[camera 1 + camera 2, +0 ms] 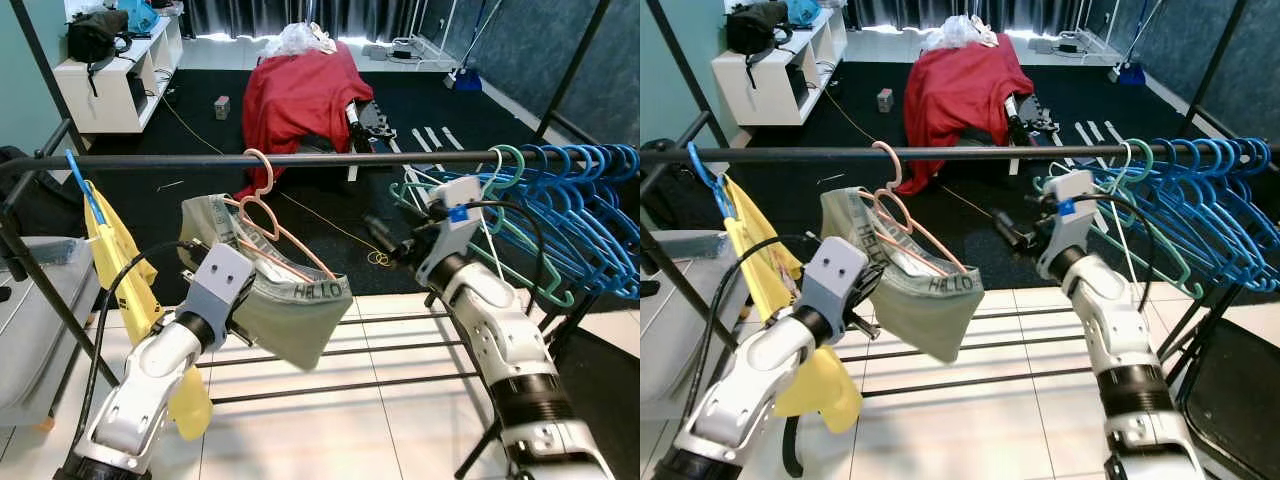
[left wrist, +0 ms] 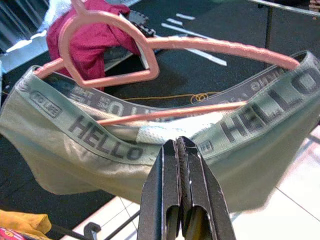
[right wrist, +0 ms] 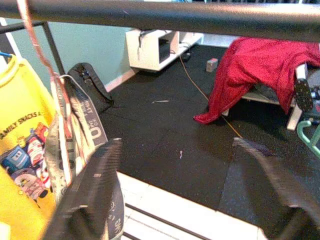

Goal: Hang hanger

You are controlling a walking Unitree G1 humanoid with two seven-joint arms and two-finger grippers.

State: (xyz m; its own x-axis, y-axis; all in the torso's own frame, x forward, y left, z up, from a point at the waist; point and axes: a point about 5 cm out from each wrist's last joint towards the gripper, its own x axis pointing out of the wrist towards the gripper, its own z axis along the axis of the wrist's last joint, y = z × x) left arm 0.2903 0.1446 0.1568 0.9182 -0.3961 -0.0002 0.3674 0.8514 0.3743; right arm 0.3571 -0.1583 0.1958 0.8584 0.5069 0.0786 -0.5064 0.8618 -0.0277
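- The left gripper (image 2: 182, 150) sits just below the rail (image 1: 300, 158), on the near side, its two fingers pressed together with nothing seen between them, tips at the waistband of the grey-green shorts (image 1: 300, 310).
- The pink hanger (image 1: 262, 215) carries those shorts; its hook is over the rail, so it looks already hung and tilted, with the low end toward the right arm.
- The hanger is judged light, thin and fairly stiff but springy; the shorts are soft, limp and likely to slide along the sloping arm.
- The best hold is probably the hanger's neck or upper arm, close under the rail, not the cloth, which would give and slip.
- The right gripper (image 3: 185, 185) hangs just under the rail, further along it, its fingers spread wide and empty.
- A yellow shirt (image 1: 125, 270) hangs from the rail's left end on a blue hanger.
- A bunch of blue hangers (image 1: 575, 200) crowds the rail's right end.
- Well beyond the rail, a red cloth (image 1: 300, 95) drapes over something on the dark floor.
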